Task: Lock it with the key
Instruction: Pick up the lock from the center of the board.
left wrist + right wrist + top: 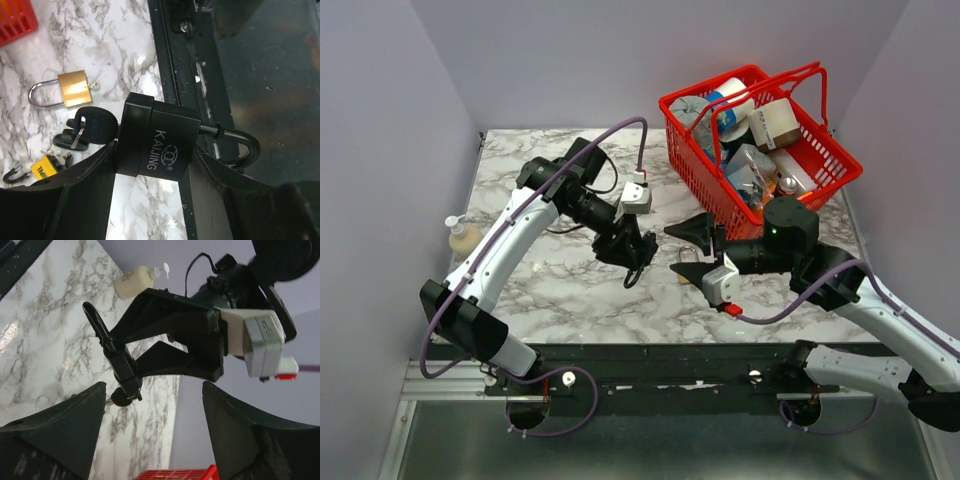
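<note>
Black and rigid, the padlock (160, 142) hangs above the marble surface (550, 285), clamped by its body in the left end effector (634, 252); we judge it heavy and slick, its small key (97, 125) the hold for the wide-apart right end effector (674, 249).

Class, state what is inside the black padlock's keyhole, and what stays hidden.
A black-headed key is inserted in the black padlock; only its head shows. Its blade is hidden inside.
</note>
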`<state>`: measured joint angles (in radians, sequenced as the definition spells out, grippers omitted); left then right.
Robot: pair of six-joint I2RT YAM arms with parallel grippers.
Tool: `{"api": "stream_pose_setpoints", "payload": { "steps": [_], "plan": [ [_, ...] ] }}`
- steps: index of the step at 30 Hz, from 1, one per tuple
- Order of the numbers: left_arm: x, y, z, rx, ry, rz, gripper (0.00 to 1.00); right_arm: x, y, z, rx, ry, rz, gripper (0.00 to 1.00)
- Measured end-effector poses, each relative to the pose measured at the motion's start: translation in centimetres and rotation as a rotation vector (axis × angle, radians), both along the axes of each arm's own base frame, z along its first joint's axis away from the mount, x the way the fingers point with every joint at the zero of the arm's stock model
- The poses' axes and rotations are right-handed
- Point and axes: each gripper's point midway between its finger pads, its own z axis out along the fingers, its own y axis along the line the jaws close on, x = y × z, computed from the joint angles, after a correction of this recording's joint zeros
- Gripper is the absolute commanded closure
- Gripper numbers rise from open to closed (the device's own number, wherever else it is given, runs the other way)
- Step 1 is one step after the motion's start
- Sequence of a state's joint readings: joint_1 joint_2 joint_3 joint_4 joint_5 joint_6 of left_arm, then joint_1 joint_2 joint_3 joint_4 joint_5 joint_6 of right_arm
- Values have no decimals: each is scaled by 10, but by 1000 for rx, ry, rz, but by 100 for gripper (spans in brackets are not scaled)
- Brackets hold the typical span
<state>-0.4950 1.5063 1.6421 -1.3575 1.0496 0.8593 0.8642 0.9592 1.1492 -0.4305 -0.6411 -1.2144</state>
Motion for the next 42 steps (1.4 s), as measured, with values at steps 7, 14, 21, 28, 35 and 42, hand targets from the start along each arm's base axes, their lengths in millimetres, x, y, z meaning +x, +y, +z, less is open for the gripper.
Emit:
{"api": "stream_pose_setpoints", "payload": {
  "steps": [7,14,21,28,35,42],
  "plan": [
    [-20,-13,5,-29,31,-66,98,-5,17,-28,-93,-68,63,32],
    [-35,-21,6,-30,39,-119,98,7,26,-59,-195,-47,52,34],
    [-44,-26,7,-29,50,-145,97,4,30,-66,-218,-55,72,41],
    [-45,-27,8,-32,65,-145,97,2,31,-71,-236,-53,77,46],
    [-49,-30,8,-30,73,-162,97,-1,28,-78,-264,-39,86,60],
    [-51,-30,5,-18,80,-165,56,-1,28,-81,-274,-39,88,99]
  ]
}}
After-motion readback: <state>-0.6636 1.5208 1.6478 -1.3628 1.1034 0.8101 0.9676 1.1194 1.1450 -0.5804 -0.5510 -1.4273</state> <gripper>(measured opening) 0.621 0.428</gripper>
